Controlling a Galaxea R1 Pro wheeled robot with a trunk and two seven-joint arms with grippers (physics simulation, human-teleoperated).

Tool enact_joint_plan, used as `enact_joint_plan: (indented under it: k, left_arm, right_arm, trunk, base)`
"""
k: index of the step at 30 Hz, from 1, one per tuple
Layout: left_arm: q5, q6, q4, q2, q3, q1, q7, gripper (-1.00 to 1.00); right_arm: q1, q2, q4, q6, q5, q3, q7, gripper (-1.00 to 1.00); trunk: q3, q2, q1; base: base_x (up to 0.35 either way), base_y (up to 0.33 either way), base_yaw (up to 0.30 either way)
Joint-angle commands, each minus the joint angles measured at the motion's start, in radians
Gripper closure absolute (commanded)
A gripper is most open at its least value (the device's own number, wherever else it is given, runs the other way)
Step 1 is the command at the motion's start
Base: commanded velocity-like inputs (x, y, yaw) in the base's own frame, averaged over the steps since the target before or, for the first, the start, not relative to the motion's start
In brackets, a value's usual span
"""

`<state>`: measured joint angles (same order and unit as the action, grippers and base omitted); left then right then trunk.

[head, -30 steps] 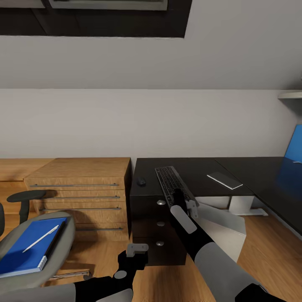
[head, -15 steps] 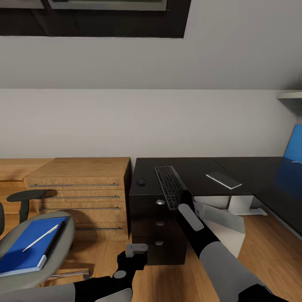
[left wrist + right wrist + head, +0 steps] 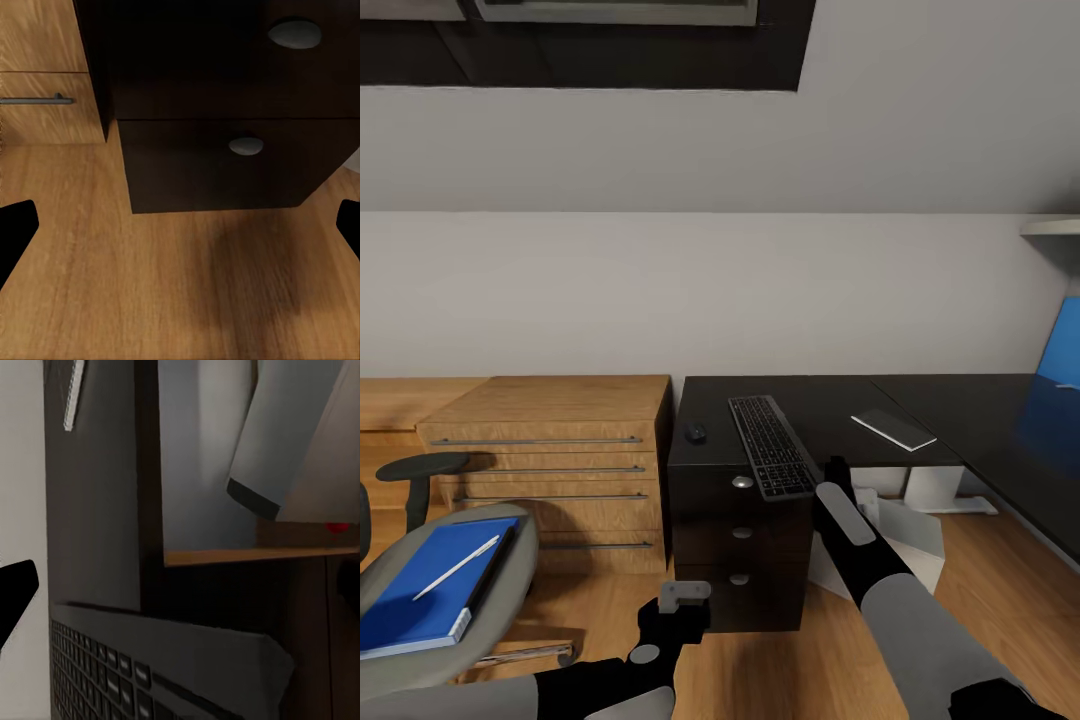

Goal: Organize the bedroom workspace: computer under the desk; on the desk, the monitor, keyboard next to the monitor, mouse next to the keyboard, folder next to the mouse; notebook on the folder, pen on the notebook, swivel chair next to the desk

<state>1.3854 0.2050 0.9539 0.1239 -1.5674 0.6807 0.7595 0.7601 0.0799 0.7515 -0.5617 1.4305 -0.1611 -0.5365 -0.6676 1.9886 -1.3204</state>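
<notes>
The keyboard (image 3: 771,446) lies on the black desk (image 3: 830,400), at the front edge above the drawers, and its near end sticks out a little past that edge. The small dark mouse (image 3: 696,433) sits just beside it, near the desk's left edge. A flat dark notebook (image 3: 894,428) rests farther along the desktop, well apart from the keyboard. Under the desk stands the pale computer (image 3: 900,535).

The right gripper (image 3: 850,492) hangs in the air just off the keyboard's near end, holding nothing. Its fingers are hard to see, so I cannot tell if they are spread or closed. The left gripper (image 3: 686,592) is low in front of the drawers, fingers spread wide apart and empty.

The blue folder (image 3: 430,584) lies on the seat of the swivel chair (image 3: 510,600), with the pen (image 3: 457,568) on top of it.
</notes>
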Motion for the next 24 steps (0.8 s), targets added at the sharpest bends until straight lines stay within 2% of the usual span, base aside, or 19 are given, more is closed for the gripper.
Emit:
enact_joint_plan:
  k: [1, 5, 9, 14, 15, 21, 24]
  left_arm:
    - [0.007, 0.007, 0.002, 0.001, -0.004, 0.002, 0.003, -1.00]
    - [0.007, 0.007, 0.002, 0.005, -0.004, 0.002, 0.003, -1.00]
    - [0.008, 0.007, 0.002, 0.006, -0.005, 0.002, 0.003, -1.00]
    - [0.009, 0.007, 0.001, 0.006, -0.005, 0.002, 0.003, -1.00]
    - [0.009, 0.007, 0.001, 0.006, -0.005, 0.002, 0.003, -1.00]
    - [0.019, 0.007, 0.000, 0.006, -0.005, 0.002, 0.003, -1.00]
    - [0.028, 0.007, 0.000, 0.005, -0.004, 0.002, 0.003, -1.00]
  right_arm:
    - [0.001, -0.003, 0.001, -0.005, 0.004, -0.003, -0.003, -1.00]
    - [0.001, -0.013, 0.007, -0.006, 0.002, -0.003, -0.003, -1.00]
    - [-0.003, -0.021, 0.057, -0.007, -0.010, -0.007, 0.000, -1.00]
    - [-0.062, -0.022, 0.164, -0.006, -0.074, -0.010, -0.002, -1.00]
    - [-0.093, -0.022, 0.227, -0.003, -0.097, -0.011, -0.004, -1.00]
    - [-0.178, -0.021, 0.376, 0.002, -0.118, -0.013, -0.010, -1.00]
    - [-0.194, -0.019, 0.403, 0.002, -0.119, -0.014, -0.019, -1.00]
  trunk:
    - [-0.001, 0.001, 0.000]
    - [-0.001, 0.001, 0.000]
    - [-0.001, 0.001, 0.000]
    - [-0.001, 0.001, 0.000]
    - [-0.001, 0.001, 0.000]
    - [-0.001, 0.001, 0.000]
    - [0.008, -0.020, 0.012]
  base:
    - [0.000, 0.000, 0.000]
    - [0.000, 0.000, 0.000]
    - [0.000, 0.000, 0.000]
    - [0.000, 0.000, 0.000]
    - [0.000, 0.000, 0.000]
    - [0.000, 0.000, 0.000]
    - [0.000, 0.000, 0.000]
